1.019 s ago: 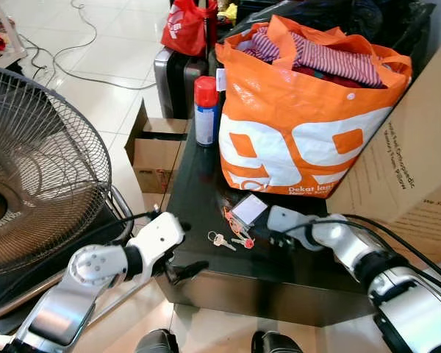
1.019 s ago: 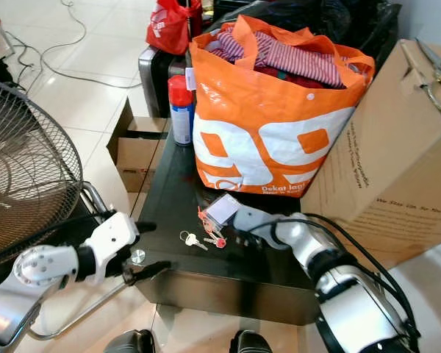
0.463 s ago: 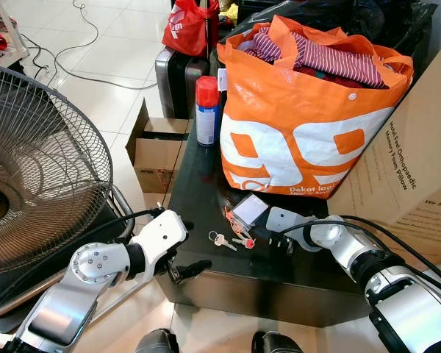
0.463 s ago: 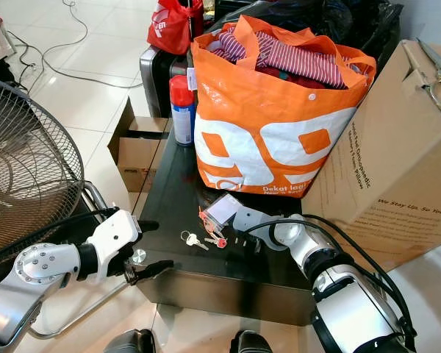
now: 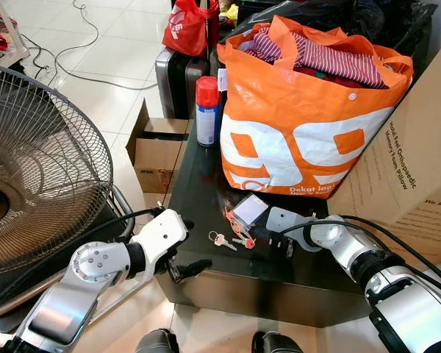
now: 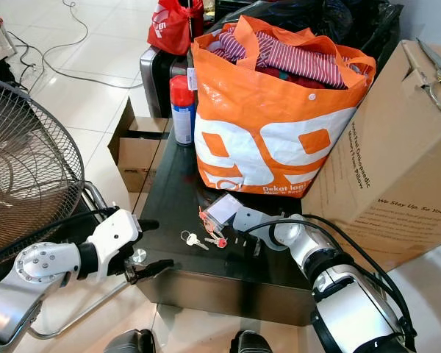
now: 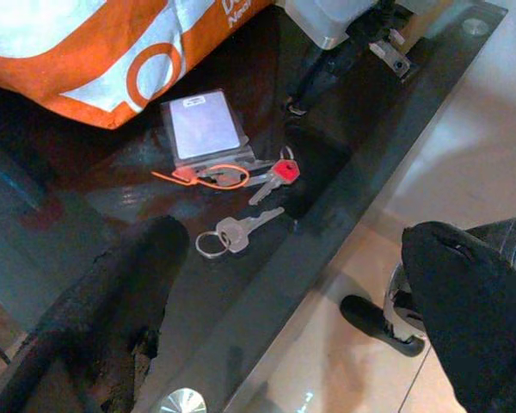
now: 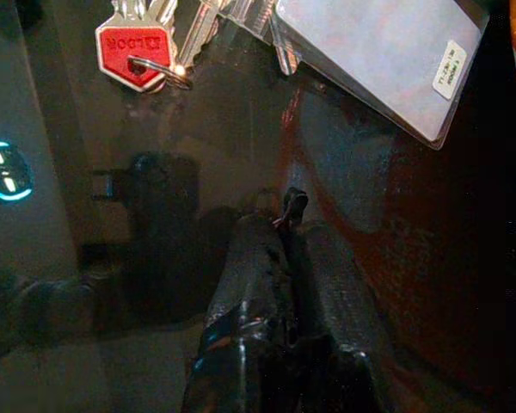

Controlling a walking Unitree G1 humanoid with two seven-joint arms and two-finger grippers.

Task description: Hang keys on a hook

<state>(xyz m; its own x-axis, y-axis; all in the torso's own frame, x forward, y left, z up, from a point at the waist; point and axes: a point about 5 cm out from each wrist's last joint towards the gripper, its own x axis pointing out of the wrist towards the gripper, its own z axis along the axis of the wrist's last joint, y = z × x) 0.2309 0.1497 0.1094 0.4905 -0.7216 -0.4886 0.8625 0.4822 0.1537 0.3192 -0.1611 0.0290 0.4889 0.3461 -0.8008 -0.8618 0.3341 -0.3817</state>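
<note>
Robot standing at the near edge of a low dark glass table [image 5: 206,184], before any grasp is made. The keys [image 5: 234,237] lie flat on the glass near the front edge: a silver key on a ring [image 7: 232,232], a red-headed key [image 7: 279,172] just beside it, and an orange tie [image 7: 198,175] joining only the red-headed key's bunch to a clear tag holder [image 5: 248,210] that lies farther in, toward the orange shopping bag [image 5: 309,110]. The right gripper [image 8: 288,249] rests low over the table just to the robot's right of the keys, its two black fingers pressed together with nothing between them; in the right wrist view the red-headed key sits ahead of the fingertips and to one side, apart from them. The left gripper [image 5: 178,268] hangs off the table's front left corner with fingers [image 7: 112,301] spread wide and empty; from it the keys lie ahead, across the table edge. The silver key's long axis runs roughly parallel to the front edge, tilted slightly. By this layout the right gripper is the nearer, and the coming move probably requires it to part its fingers and shift toward the robot's left to straddle the bunch. A red-capped spray can [image 5: 206,110], a cardboard box [image 5: 419,162] and a standing fan [image 5: 37,169] surround the table; no hook can be made out.
</note>
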